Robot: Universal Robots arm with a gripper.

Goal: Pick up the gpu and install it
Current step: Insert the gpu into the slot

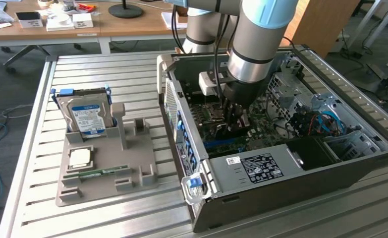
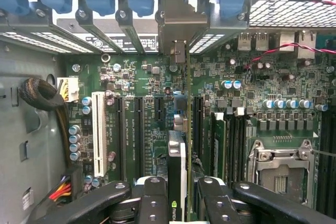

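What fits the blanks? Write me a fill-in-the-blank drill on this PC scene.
The gripper grips the ____ edge-on between its fingers. It hangs inside the open computer case, over the green ____. On the grey holder outside the case, the hard drive stands ____.
Missing words: gpu; motherboard; upright.

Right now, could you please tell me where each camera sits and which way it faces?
Exterior view: off the arm, raised, looking down into the open computer case; the arm and gripper show.
Wrist view: on the wrist, facing the motherboard inside the case; its fingers show, clamped on the gpu.
Shared: gripper, gpu, motherboard.
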